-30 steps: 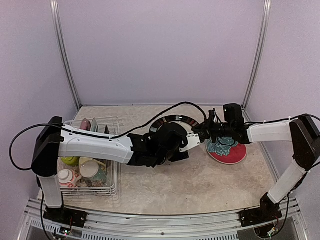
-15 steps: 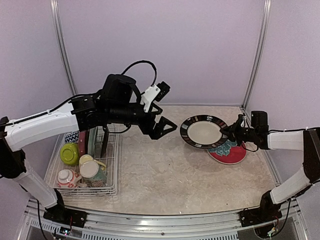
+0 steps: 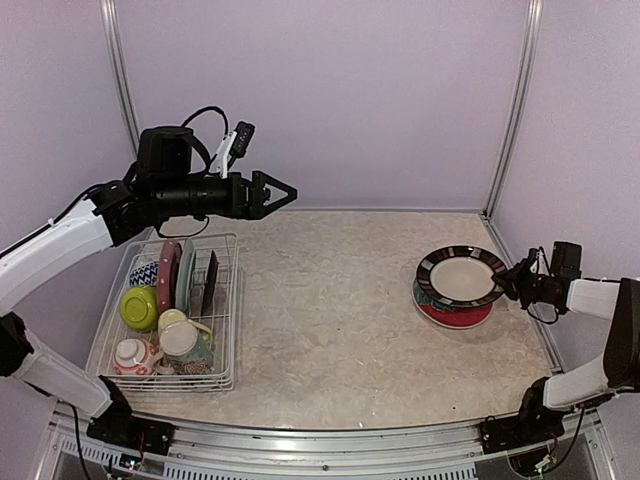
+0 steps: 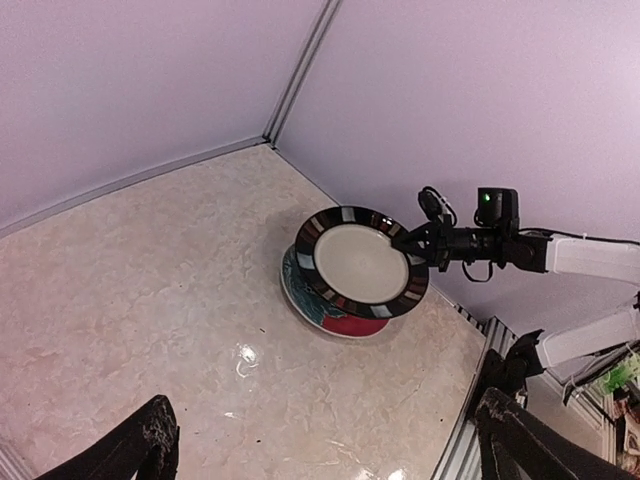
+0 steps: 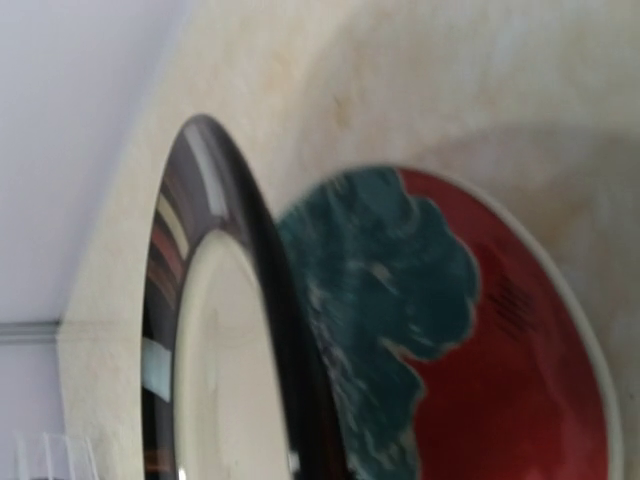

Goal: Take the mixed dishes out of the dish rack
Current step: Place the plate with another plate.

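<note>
Simply beige table (image 3: 340,310), lilac walls (image 3: 320,100)

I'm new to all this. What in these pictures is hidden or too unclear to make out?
Top view: the black-rimmed plate covers most of the red floral plate; whether they touch is unclear.
Right wrist view: blurred, and the right gripper holding the plate's rim lies outside the frame.
Top view: the mugs in the dish rack are too small to read their patterns.

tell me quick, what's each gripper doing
Left gripper: open, empty.
Right gripper: shut on the black-rimmed cream plate, over the dark red floral plate.
</note>
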`<state>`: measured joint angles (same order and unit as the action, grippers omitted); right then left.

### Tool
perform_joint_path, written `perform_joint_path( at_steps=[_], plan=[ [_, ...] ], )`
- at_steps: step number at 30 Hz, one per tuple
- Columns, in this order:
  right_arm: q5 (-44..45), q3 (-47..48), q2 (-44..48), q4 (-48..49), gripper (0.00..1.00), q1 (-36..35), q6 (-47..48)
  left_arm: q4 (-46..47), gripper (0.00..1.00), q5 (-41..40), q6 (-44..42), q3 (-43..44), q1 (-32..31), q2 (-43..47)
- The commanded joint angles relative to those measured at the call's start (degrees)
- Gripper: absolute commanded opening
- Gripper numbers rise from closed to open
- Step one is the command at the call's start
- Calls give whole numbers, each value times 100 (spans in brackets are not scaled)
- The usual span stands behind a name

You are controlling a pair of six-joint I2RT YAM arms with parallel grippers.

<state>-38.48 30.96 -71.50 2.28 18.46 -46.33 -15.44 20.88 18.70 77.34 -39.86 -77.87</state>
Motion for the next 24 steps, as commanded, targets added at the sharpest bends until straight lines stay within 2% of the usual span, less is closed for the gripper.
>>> perform_joint_path(
  at_steps=[1, 5, 9, 19, 21, 24],
  plan=[
    [-724, 45, -233, 325, 0, 68, 343, 244, 99, 328, 1113, -380, 657, 351],
    [-679, 42, -488, 427, 0, 72, 454, 77, 99, 197, 1234, -611, 1013, 548],
    [-803, 25, -807, 636, 0, 78, 463, -532, 99, -284, 998, -549, 1040, 536],
    [-692, -36, -1228, 781, 0, 75, 698, -747, 99, -622, 945, -669, 1111, 846],
    [-645, -34, -1276, 717, 8, 74, 763, -777, 99, -660, 935, -631, 1114, 858],
    [-507, -44, -1242, 561, 28, 76, 892, -956, 99, -756, 855, -513, 1125, 839]
  ],
)
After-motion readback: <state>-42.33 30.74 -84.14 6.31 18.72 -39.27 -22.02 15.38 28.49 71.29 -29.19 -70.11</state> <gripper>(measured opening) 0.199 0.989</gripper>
